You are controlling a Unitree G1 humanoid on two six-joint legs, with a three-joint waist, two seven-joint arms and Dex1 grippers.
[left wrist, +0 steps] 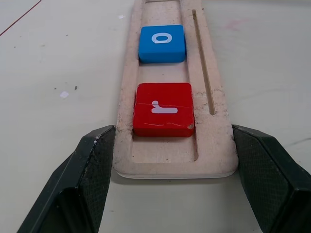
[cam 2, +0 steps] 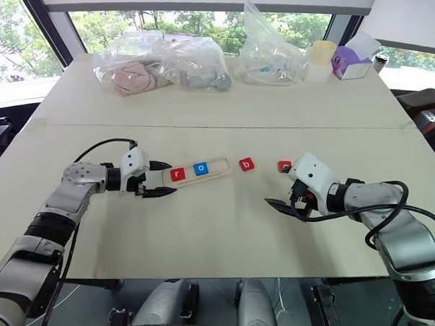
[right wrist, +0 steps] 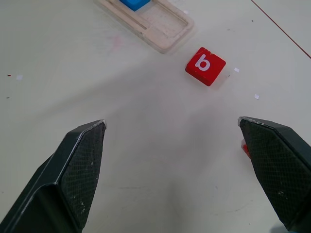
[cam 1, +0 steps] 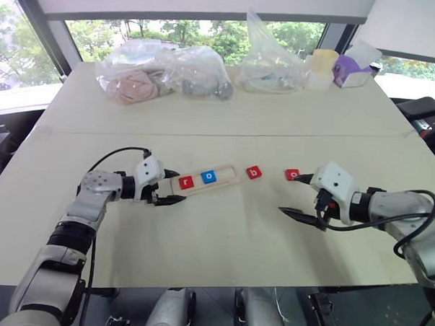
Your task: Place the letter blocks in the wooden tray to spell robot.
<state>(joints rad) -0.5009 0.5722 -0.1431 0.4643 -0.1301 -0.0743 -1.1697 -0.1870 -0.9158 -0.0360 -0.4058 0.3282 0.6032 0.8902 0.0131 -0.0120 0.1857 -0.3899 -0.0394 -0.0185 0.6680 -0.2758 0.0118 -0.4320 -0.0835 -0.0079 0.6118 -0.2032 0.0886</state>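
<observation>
A pale cream tabletop (cam 1: 221,235) fills the scene, with a seam running across it and a thin dark line crossing one corner in the wrist views; small white specks dot the surface. Behind it, windows (cam 1: 209,33) look out on green trees, with dark frames at the sides. Along the far edge lie clear plastic bags (cam 1: 163,74) of soft items, a pale yellow cup (cam 1: 323,66) and a purple-and-white box (cam 1: 351,70). The wooden tray (left wrist: 214,145) lies near the middle left of the tabletop, angled slightly. In its slot sit a red block (left wrist: 163,108) with a white "r" at the end nearest the left tool, and next to it a blue block (left wrist: 162,43) with a white "o"; the rest of the slot is bare. Just past the tray's far end lies a loose red block marked "b" (cam 1: 255,172), flat on the tabletop. Further right, another red block (cam 1: 292,174) lies beside the right tool; its letter cannot be read. The left tool (cam 1: 169,190) has its fingers pressed against both long sides of the tray's near end, clamped on the tray. The right tool (cam 1: 302,206) hovers over bare tabletop with its fingers wide apart, holding nothing.
</observation>
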